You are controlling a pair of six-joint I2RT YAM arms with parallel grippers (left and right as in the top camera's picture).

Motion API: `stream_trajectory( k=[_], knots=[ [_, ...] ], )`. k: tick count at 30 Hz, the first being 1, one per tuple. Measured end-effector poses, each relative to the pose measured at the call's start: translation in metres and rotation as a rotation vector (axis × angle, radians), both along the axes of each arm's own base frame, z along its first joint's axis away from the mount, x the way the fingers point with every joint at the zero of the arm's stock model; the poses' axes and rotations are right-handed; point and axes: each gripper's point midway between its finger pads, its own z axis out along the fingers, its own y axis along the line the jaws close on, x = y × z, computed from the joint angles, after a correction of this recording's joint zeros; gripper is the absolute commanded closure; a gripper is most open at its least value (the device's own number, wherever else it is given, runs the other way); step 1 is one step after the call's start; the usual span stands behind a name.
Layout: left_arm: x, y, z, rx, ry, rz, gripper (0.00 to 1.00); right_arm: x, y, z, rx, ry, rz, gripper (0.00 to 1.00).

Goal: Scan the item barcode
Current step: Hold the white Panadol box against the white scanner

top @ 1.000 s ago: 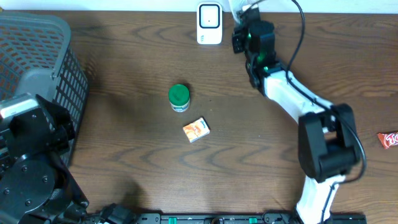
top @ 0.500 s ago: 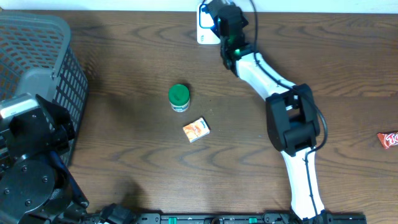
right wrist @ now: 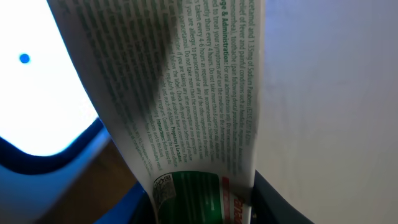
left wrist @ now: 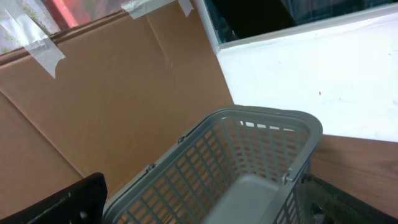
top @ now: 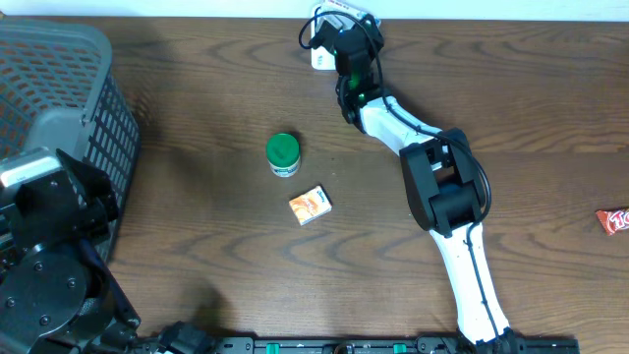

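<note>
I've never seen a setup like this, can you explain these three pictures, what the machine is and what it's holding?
It is a robot with two arms at a table, each ending in a two-finger gripper. One picture looks down from above; the other two come from cameras on the wrists. On the table lie a green-lidded jar, an orange box and a red packet, with a grey basket at the left. The right gripper is shut on a white pack with green print, held at the white scanner at the far edge. The left gripper is open and empty, facing the basket.
</note>
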Motion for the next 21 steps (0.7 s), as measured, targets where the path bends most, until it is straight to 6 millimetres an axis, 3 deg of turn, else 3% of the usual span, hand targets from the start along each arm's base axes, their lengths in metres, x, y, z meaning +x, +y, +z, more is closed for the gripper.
stream_trajectory(
  k=[16,21],
  knots=[
    [0.000,0.000,0.000,0.000,0.000,0.000,0.02,-0.001,-0.015,-0.006,-0.235,0.079,0.005,0.70],
    [0.000,0.000,0.000,0.000,0.000,0.000,0.02,0.000,-0.018,-0.005,-0.241,0.078,-0.002,0.76]
  ],
)
